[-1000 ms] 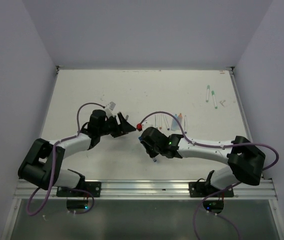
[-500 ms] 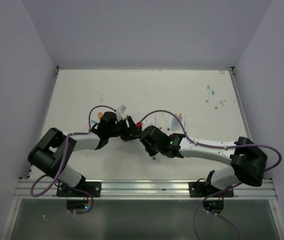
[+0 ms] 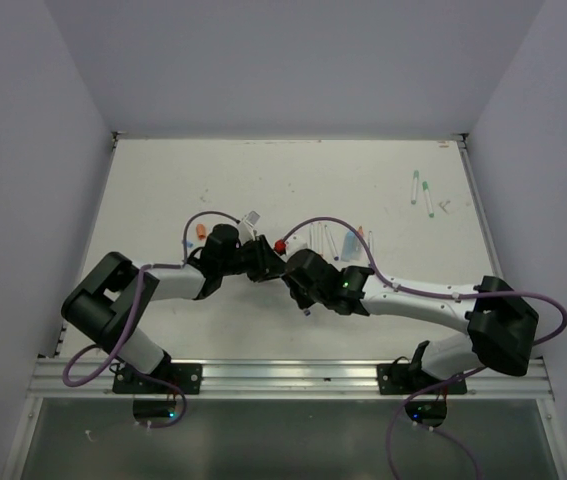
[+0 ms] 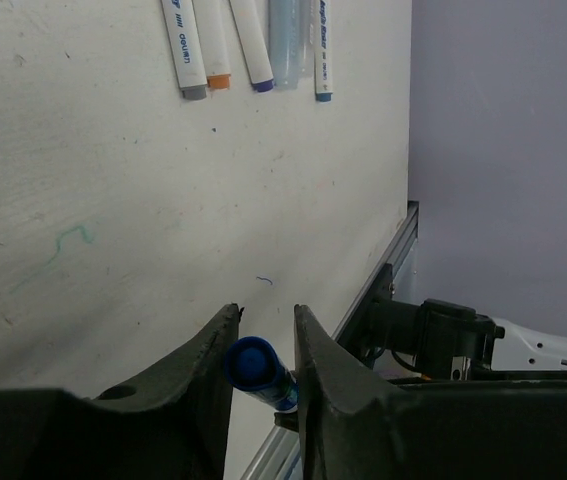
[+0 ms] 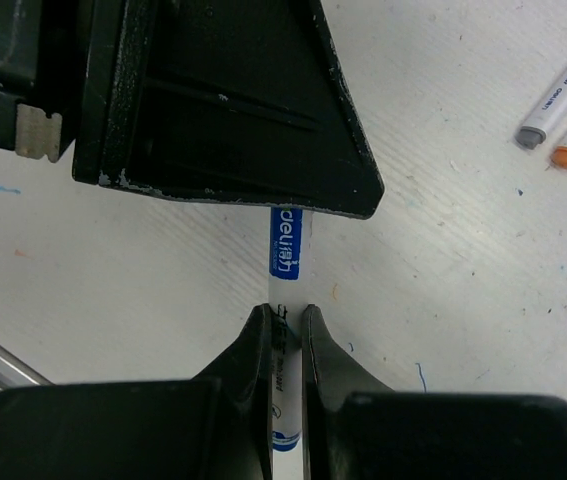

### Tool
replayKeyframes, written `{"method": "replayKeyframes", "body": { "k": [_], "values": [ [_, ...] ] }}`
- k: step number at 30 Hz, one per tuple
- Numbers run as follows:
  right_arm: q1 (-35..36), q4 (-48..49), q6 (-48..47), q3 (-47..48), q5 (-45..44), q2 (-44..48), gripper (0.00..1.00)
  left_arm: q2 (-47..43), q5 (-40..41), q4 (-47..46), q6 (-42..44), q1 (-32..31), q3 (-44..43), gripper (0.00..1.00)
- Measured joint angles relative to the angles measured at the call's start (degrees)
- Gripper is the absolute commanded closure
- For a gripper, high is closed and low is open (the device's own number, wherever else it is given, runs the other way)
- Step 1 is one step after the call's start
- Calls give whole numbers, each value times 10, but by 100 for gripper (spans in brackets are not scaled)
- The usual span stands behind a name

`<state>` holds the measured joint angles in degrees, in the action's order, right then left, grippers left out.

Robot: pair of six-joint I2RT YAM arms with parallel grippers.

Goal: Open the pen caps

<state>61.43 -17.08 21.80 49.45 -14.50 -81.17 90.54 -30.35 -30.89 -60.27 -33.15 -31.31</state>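
Observation:
My right gripper (image 5: 286,318) is shut on the white barrel of a pen (image 5: 285,250) with a blue label. The pen's far end runs under my left gripper's black body (image 5: 223,100). In the left wrist view my left gripper (image 4: 266,320) has its jaws narrowed round that pen's blue cap (image 4: 253,362), which sits between the fingers. In the top view the two grippers meet mid-table, the left (image 3: 263,262) against the right (image 3: 293,270), and the pen's lower end (image 3: 306,313) pokes out below.
A row of several white pens (image 3: 338,240) lies just behind the grippers; it also shows in the left wrist view (image 4: 248,45). An orange cap (image 3: 201,230) lies nearby. Two green-ended pens (image 3: 418,187) lie at the far right. The table's metal front rail (image 3: 293,375) is near.
My left arm has swung right to the right gripper, and its fingers now stand round the held pen's blue cap. The right gripper has stayed put, holding the pen.

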Motion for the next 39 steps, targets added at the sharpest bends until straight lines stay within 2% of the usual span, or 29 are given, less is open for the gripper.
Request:
{"method": "replayKeyframes", "body": {
  "k": [3, 6, 7, 8, 11, 12, 14, 19, 21, 22, 23, 27, 30, 36, 39],
  "values": [
    [-1, 1, 0, -1, 0, 1, 100, 0, -1, -3, -6, 0, 0, 82],
    [-1, 3, 1, -3, -2, 2, 100, 0, -4, -12, -12, 0, 0, 98],
    [-1, 5, 1, -5, -2, 3, 100, 0, -4, -13, -13, 0, 0, 100],
    [-1, 7, 1, -6, -2, 3, 92, 0, -4, -13, -13, 0, 0, 100],
    [-1, 10, 3, -8, 0, 3, 51, 0, -5, -13, -13, 0, 0, 100],
    [-1, 12, 4, -9, 2, 3, 48, 0, -6, -15, -12, -1, 0, 100],
    [-1, 16, 2, -10, 5, 3, 47, 0, -8, -19, -13, -1, 0, 100],
    [-1, 24, 0, -10, 9, 3, 53, 0, -14, -29, -15, -4, 0, 100],
    [-2, 28, -1, -10, 10, 2, 64, -1, -15, -29, -17, -4, 0, 100],
    [-3, 30, -1, -10, 10, 1, 72, -3, -16, -29, -17, -4, 0, 100],
    [-5, 32, -2, -10, 9, -1, 100, -4, -16, -29, -17, -4, 0, 100],
    [-13, 42, -6, -10, 4, -14, 100, -9, -9, -15, -7, -1, -3, 100],
    [-12, 49, -9, -8, -17, -32, 100, 6, -7, 54, 12, 7, -42, 100],
    [10, 43, -13, 33, -160, -77, 100, 38, -17, 122, -2, 37, -110, 100],
    [10, 52, -25, 35, -187, -76, 100, 50, -26, 137, -12, 43, -138, 100]
  ]
}}
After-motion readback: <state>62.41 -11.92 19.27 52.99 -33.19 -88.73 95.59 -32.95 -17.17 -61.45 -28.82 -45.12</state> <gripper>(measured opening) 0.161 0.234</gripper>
